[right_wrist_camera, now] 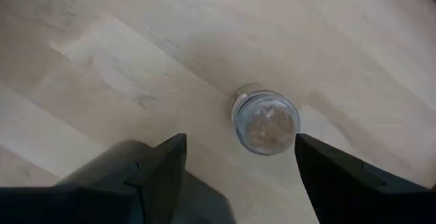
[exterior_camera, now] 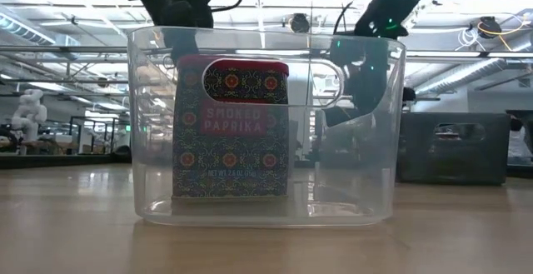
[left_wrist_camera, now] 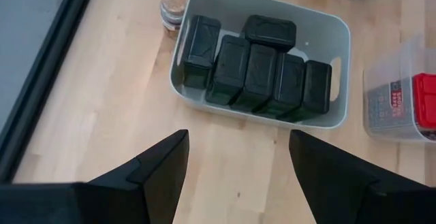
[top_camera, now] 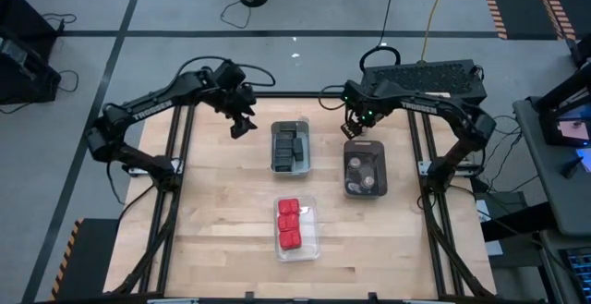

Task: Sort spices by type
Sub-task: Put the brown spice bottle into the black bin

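Note:
Several black blocks [left_wrist_camera: 255, 67] stand in a light grey tray [top_camera: 291, 147] at mid-table. Three red blocks [top_camera: 289, 224] lie in a clear tray nearer me, and one shows up close as a red-topped tin [exterior_camera: 231, 128] in the low view. Round jars [top_camera: 363, 176] sit in the dark smoky tray. One tan-topped jar [right_wrist_camera: 264, 122] stands alone on the wood, off the far right corner of the black-block tray [left_wrist_camera: 174, 9]. My right gripper [right_wrist_camera: 238, 159] hangs open above another jar, fingers to either side and clear of it. My left gripper [left_wrist_camera: 238, 159] is open, left of the black-block tray.
The smoky tray [top_camera: 352, 152] lies just on the near side of the right gripper [top_camera: 355, 130]. Bare wood stretches along the table's left half and near edge. A black case [top_camera: 434, 80] sits beyond the far right corner.

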`<action>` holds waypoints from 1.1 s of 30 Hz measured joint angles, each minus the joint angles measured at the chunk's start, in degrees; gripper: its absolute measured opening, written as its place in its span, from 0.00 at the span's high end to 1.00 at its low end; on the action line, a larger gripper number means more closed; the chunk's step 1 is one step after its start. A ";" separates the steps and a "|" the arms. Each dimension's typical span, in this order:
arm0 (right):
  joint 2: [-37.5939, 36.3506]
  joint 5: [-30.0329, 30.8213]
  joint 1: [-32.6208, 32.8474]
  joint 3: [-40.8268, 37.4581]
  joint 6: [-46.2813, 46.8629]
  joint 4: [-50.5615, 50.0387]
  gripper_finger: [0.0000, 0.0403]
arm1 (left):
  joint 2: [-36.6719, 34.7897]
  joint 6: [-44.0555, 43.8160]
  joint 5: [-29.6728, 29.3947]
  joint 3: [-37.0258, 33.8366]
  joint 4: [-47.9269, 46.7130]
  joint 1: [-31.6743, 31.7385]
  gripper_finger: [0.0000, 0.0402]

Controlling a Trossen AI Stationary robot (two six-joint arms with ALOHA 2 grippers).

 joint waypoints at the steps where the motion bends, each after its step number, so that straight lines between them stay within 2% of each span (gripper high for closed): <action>1: 0.49 -0.52 -0.29 0.00 -0.18 0.11 0.36 | 0.00 0.01 0.17 -0.20 0.00 0.00 0.35; 16: 3.23 -0.11 -4.33 0.00 -0.16 0.77 0.36 | 0.00 0.35 0.32 -0.39 0.35 0.00 0.35; 26: 3.52 -2.42 -5.05 0.00 -0.59 1.20 0.36 | 0.00 0.27 0.58 -0.39 1.99 -0.04 0.35; 33: 7.65 -1.85 -5.05 0.00 -1.29 1.23 0.36 | 0.03 -0.07 0.60 -0.39 1.99 -0.86 0.35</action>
